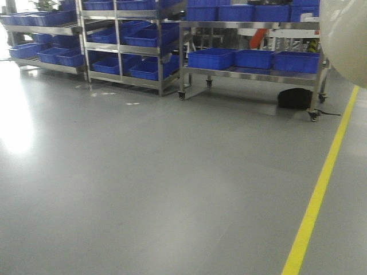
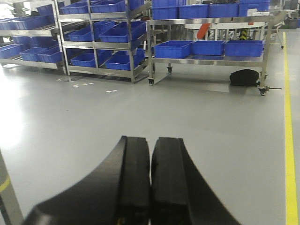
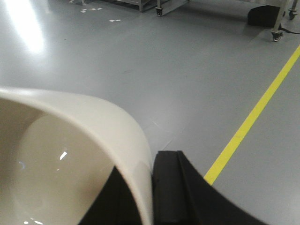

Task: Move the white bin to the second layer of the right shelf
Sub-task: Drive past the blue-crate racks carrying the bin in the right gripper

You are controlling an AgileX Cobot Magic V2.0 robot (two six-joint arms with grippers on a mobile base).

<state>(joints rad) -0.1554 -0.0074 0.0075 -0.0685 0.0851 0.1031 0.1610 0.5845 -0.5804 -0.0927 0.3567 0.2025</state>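
The white bin [image 3: 61, 154] is a glossy cream tub held off the floor; its wall is pinched between the two black fingers of my right gripper [image 3: 147, 187]. One finger is inside the tub, the other [image 3: 171, 187] outside. Its rounded side also shows at the top right of the front view [image 1: 344, 34]. My left gripper [image 2: 150, 178] is shut and empty, its black fingers [image 2: 133, 178] pressed together above the grey floor. Steel racks [image 1: 252, 71] stand far ahead; no roller level shows clearly.
Steel shelving with blue crates [image 1: 212, 57] lines the far side, on castors [image 1: 182, 95]. A black bag [image 1: 295, 98] lies under the right rack. A yellow floor line [image 1: 321, 189] runs along the right. Open grey floor [image 1: 143, 183] lies between.
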